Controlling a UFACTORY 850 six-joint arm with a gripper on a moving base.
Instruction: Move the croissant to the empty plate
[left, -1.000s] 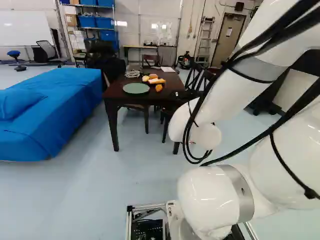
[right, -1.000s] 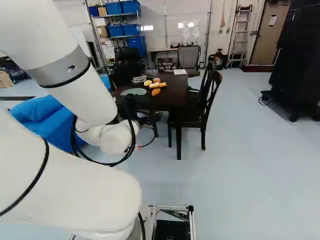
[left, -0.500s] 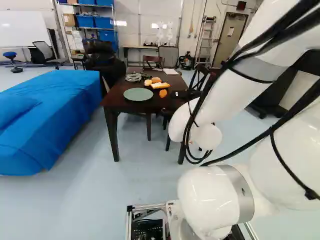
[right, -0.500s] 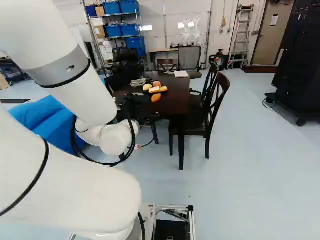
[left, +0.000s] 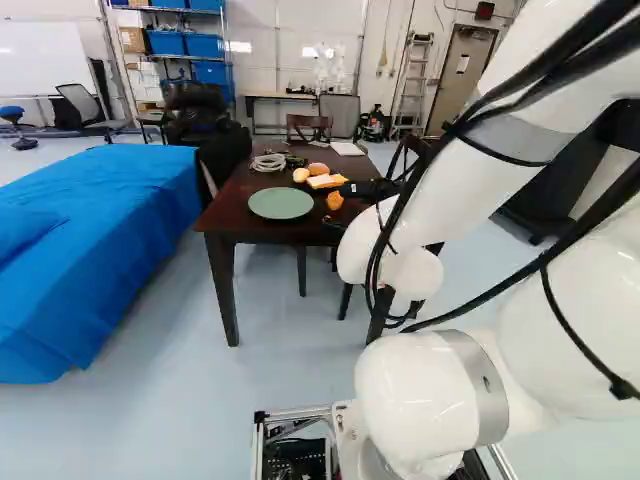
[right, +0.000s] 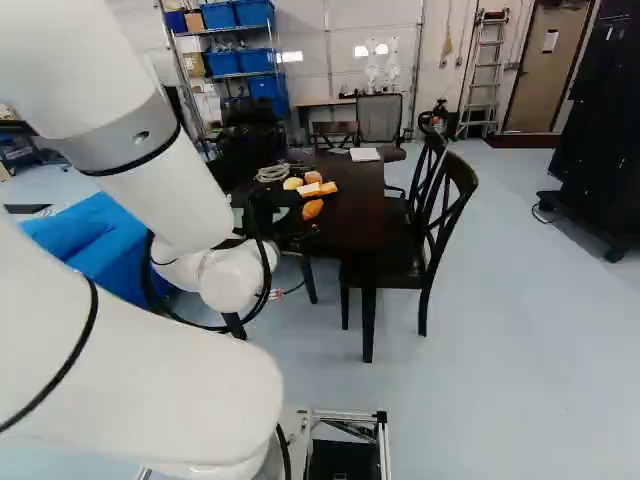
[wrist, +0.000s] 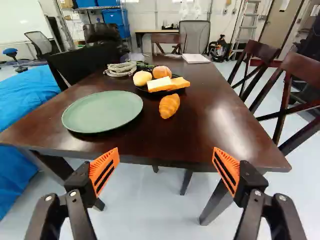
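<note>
The end effector (left: 366, 188) is opened wide; its two fingers with orange pads (wrist: 104, 171) stand far from each other, before the near edge of the surface (wrist: 220, 115). The croissant (wrist: 169, 106) lies on this surface, ahead of the space between the fingers and well inside the near edge. To its left is the green plate (wrist: 102, 111), apart from it by a band of dark wood. The plate sits toward the near left corner, and between its rim and the near edge remains only a modest strip. From the croissant to the right edge the wood is much broader – there the wooden chairs (wrist: 257, 52) stand alongside. Behind the croissant, a black plate (wrist: 145, 90) carries two rolls (wrist: 142, 78), a pale slice and an orange piece; whether the croissant touches this plate, I cannot tell. The long axis of the croissant goes mostly from near edge to far edge – a little slanted, its far end toward the right edge, its near end toward the near left corner.
</note>
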